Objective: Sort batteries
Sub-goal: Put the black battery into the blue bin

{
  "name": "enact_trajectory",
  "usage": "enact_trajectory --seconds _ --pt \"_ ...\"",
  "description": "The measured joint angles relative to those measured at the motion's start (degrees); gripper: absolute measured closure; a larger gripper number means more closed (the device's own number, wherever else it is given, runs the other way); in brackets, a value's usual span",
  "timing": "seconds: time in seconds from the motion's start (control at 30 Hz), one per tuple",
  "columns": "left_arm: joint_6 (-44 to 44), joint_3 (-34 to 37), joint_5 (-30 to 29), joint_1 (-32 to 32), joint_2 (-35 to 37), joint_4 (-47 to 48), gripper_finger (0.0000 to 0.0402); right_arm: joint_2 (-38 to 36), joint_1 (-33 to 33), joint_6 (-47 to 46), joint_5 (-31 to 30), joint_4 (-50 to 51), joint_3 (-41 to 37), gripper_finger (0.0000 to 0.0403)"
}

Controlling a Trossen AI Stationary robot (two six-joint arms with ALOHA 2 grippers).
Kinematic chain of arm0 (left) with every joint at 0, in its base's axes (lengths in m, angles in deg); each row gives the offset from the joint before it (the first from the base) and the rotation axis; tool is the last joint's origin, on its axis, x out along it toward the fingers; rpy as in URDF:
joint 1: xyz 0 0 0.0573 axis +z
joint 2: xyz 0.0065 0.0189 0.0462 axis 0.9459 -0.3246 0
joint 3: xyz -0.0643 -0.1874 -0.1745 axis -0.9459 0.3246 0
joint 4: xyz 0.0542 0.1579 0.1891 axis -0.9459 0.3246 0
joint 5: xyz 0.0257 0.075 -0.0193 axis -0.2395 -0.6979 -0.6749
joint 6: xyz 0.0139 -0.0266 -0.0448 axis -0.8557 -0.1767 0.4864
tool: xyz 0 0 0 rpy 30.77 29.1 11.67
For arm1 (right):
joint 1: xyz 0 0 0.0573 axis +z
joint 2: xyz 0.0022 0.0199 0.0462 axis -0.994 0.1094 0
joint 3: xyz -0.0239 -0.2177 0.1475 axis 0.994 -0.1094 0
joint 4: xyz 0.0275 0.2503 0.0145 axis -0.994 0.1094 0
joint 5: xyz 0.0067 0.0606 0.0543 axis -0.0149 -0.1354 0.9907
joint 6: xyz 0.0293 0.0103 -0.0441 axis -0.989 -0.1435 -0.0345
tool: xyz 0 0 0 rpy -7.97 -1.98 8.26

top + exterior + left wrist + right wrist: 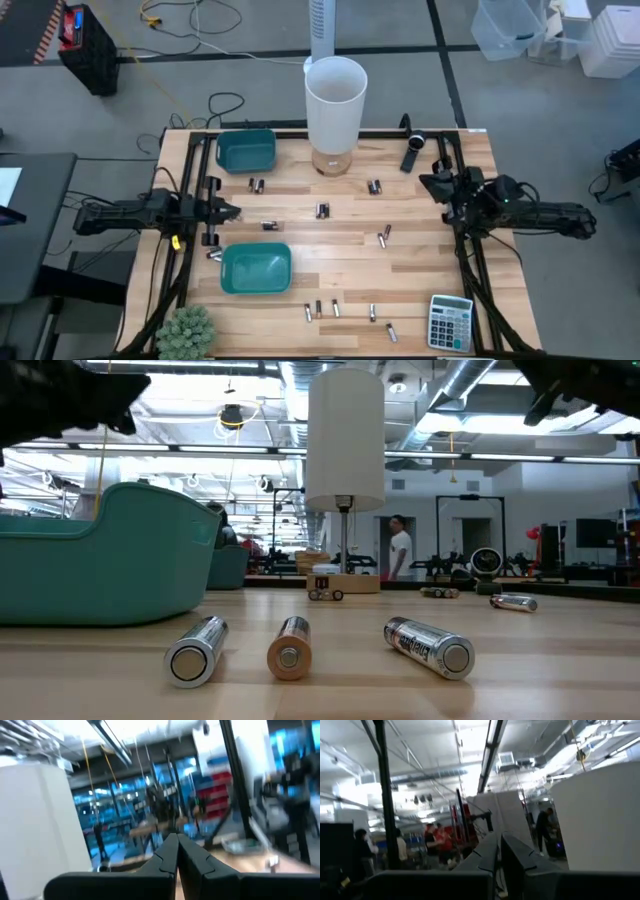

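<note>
A: Where are the batteries (321,210)?

B: Scattered over the table's (420,250) middle, plus a row along the lower edge of the high view. Both teal bins (255,268) sit left of centre.

A: How will they handle?

B: Probably small, hard, smooth cylinders that roll; pinch one across its middle.

A: The grippers?

B: Left gripper (232,211) at mid-left, fingers pressed together, empty. Right gripper (428,181) at mid-right, nearly closed, holding nothing

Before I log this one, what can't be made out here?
- Battery types: cells too small in the high view; only three near enough in the low view.
- Bin contents: its wall hides the inside in the low view.
- Left claw surroundings: wrist view blurred.
- Right claw: wrist view shows no tabletop.
</note>
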Motion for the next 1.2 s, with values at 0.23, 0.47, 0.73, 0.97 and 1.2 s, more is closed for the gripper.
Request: enact_trajectory --seconds 0.23,0.47,0.73,0.97,1.2 --pt "6.72 -0.2 0.0 0.0 0.0 -8.69 0.0398 7.84 0.0 4.18 -0.99 -0.05 4.44 0.0359" --pt "6.2 -0.24 -0.09 0.0 0.0 -11.1 0.0398 14.21 0.0 5.73 -1.04 -0.12 7.45 0.0359" --pt "3.92 -0.29 -4.69 0.0 -0.11 -11.76 0.0398 25.69 -0.06 8.63 -1.37 7.25 12.59 0.0359" --pt "5.51 -0.32 -7.65 0.02 -6.6 -14.51 0.0389 35.07 -0.07 3.46 -7.41 27.14 20.67 0.0334" --pt "5.3 -5.79 -9.23 0.4 -19.47 -14.99 0.0344 41.83 1.14 -6.16 -10.1 42.53 23.97 0.0288"
